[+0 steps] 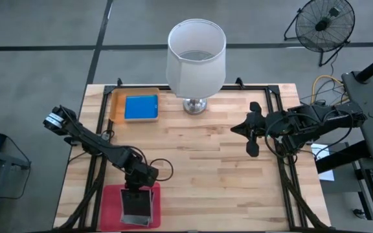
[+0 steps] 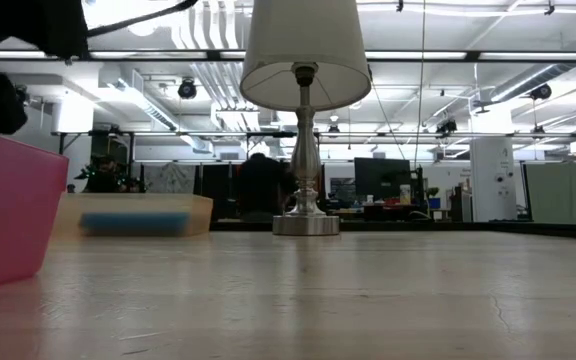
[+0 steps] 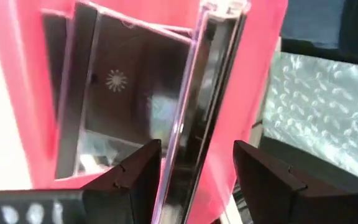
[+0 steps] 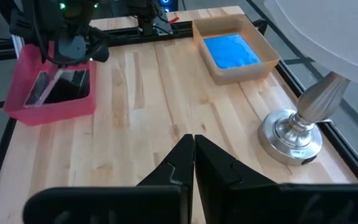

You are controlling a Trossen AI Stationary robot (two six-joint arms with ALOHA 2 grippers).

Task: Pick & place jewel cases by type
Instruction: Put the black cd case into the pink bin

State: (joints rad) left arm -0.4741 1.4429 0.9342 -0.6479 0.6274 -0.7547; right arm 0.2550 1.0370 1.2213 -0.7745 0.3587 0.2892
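In the near-left pink tray [image 1: 112, 207] lie dark transparent jewel cases [image 1: 136, 206]. In the left wrist view one dark case [image 3: 123, 93] lies flat in the tray. Another dark case [image 3: 197, 106] stands on edge, leaning against the pink wall [image 3: 253, 62]. My left gripper [image 3: 197, 155] hangs open just above the tray [image 1: 136, 188], slanting down, with a finger on either side of the leaning case's upper edge. A blue jewel case [image 1: 141, 107] lies in the far-left orange tray [image 1: 116, 107]. My right gripper [image 1: 235, 128] waits shut, raised over the table's right half.
A table lamp with a white shade [image 1: 196, 58] stands on its metal base [image 4: 294, 134] at the middle of the far edge, next to the orange tray [image 4: 241, 71]. Bare wooden tabletop [image 1: 206, 175] lies between the trays and my right arm.
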